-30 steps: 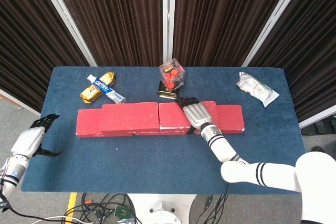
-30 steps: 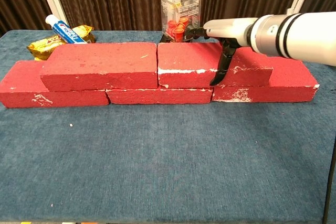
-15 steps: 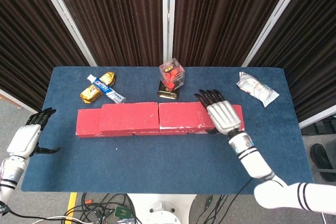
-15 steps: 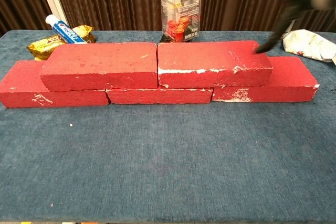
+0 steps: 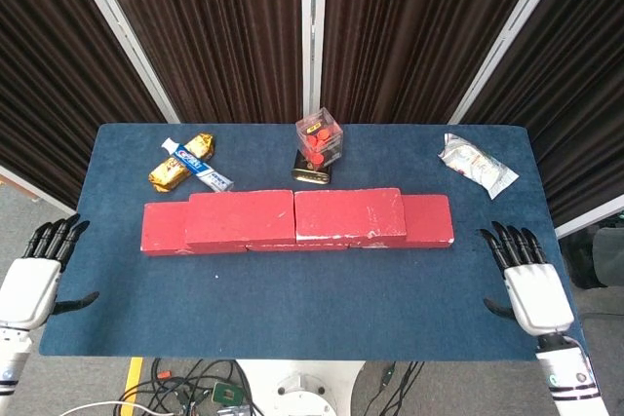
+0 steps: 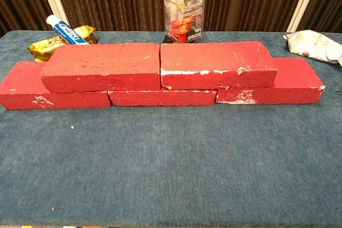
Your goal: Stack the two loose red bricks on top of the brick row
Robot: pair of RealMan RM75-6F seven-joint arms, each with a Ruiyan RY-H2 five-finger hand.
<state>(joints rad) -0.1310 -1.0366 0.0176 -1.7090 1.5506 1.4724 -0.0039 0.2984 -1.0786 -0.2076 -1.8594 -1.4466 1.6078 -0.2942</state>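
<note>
left robot hand (image 5: 29, 280) off tabletop (image 5: 292, 299) left edge, released, fingers spread | right robot hand (image 5: 534, 291) at right edge, released, fingers spread | two bricks (image 5: 241, 216) (image 5: 349, 212) end to end atop brick row (image 5: 427, 219), between both hands, well apart from each | tube (image 5: 198, 165), box (image 5: 320, 138) beyond row

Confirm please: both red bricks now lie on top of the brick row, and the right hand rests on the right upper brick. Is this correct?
Not quite. In the head view the right hand is off the right upper brick, open at the table's right edge. Both bricks do lie on the brick row.
</note>
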